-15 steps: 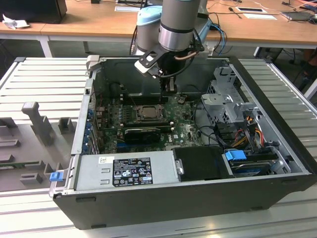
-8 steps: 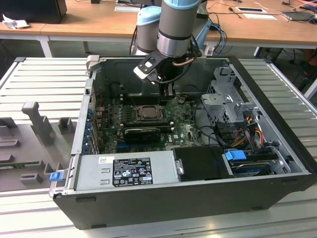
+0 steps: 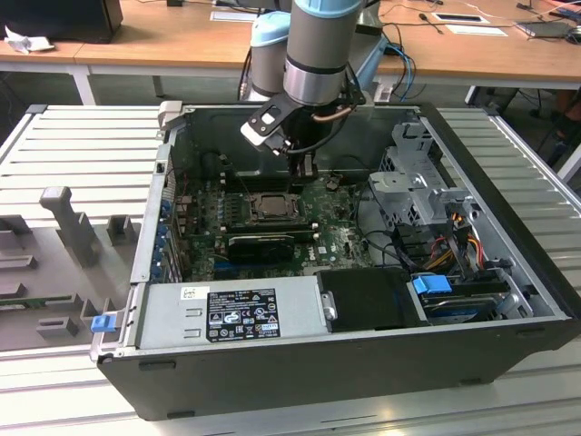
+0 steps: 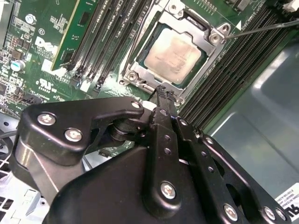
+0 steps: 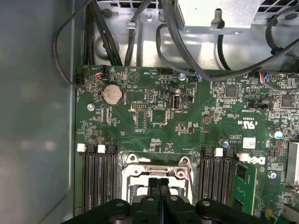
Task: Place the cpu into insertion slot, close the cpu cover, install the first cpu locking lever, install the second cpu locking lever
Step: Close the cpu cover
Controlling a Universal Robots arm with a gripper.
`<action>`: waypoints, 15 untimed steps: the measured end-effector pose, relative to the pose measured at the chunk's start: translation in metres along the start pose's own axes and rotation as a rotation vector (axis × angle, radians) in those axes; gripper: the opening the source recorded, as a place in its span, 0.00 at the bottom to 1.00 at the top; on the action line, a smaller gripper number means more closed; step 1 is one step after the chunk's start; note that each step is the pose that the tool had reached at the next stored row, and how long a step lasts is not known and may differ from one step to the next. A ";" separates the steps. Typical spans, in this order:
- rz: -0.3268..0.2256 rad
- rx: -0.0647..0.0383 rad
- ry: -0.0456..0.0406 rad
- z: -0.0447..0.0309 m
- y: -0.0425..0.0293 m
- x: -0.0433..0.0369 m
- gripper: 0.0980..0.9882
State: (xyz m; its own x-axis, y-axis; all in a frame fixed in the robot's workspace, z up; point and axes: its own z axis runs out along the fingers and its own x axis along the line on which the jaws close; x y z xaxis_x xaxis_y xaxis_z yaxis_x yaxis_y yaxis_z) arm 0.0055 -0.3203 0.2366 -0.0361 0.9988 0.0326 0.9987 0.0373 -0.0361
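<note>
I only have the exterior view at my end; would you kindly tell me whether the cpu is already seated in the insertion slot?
Observer: Yes. In the second wrist view the cpu lies flat, its pale top showing through the window of the cpu cover, which is down over it.
Operator: Thank you. Is the tool open or shut?
Observer: Shut. In the first wrist view the tool has its jaws pressed together, just above the cover's rim.
Operator: Does anything stick out from the cover?
Observer: Yes. In the second wrist view a thin lever reaches from the cover's corner across the memory slots; I cannot tell whether it is latched.
</note>
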 end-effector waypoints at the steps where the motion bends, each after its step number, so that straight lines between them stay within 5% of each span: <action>1: 0.000 0.000 0.0002 0.0011 -0.0008 0.0000 0.01; 4: -0.002 0.000 -0.0001 0.0043 -0.0038 0.0000 0.01; 7: -0.008 -0.001 -0.0004 0.0065 -0.0181 0.0004 0.01; 15: -0.009 -0.012 -0.0008 0.0072 -0.0350 0.0009 0.01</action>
State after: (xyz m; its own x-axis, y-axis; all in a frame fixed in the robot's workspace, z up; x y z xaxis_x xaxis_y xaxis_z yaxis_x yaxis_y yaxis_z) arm -0.0298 -0.3205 0.2308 -0.0449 0.9985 0.0321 0.9987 0.0457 -0.0243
